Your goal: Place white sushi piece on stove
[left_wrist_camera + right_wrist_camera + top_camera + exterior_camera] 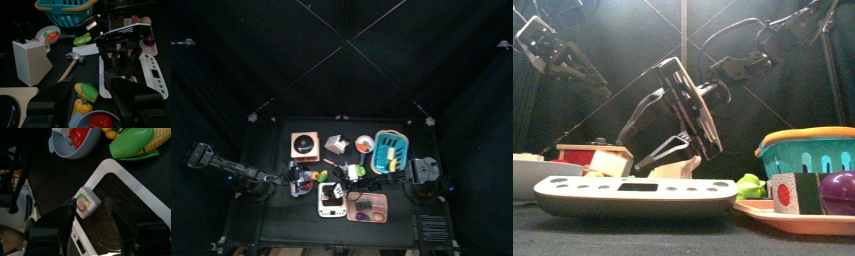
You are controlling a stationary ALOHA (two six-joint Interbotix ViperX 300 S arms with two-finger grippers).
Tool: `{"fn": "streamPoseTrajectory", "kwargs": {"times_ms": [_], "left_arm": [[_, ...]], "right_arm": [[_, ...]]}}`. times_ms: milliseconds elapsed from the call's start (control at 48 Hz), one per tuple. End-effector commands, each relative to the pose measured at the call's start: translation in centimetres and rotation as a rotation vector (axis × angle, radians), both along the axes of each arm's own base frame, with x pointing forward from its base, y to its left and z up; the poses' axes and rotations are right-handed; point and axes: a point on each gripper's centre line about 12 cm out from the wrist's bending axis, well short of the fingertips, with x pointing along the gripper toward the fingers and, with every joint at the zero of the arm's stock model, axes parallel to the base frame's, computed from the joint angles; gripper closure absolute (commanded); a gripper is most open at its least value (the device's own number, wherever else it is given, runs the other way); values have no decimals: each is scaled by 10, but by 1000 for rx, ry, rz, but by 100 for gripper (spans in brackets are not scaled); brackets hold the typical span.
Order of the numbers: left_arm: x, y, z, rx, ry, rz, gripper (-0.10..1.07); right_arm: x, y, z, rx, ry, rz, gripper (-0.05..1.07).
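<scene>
The right end effector (85, 210) hangs with its jaws parted on either side of the white sushi piece (84, 202), just above the white induction cooktop; whether they press it I cannot tell; the left end effector (80, 102) stands open, holding nothing; the black counter (278, 215) sits inside black curtains; the stove (305, 144) rests well apart from the induction cooktop, burner disc facing up.
</scene>
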Motion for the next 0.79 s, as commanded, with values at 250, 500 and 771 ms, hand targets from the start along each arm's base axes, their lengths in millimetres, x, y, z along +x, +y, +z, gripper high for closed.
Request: {"fn": "streamPoseTrajectory", "kwargs": {"times_ms": [250, 500, 771], "left_arm": [[2, 1, 4, 3, -12, 4, 11], [2, 0, 4, 2, -12, 2, 11], [2, 0, 4, 2, -12, 2, 11]], "right_arm": [[3, -6, 21, -43, 46, -8, 12], [6, -6, 26, -81, 61, 8, 12], [5, -6, 28, -83, 68, 7, 12]]}}
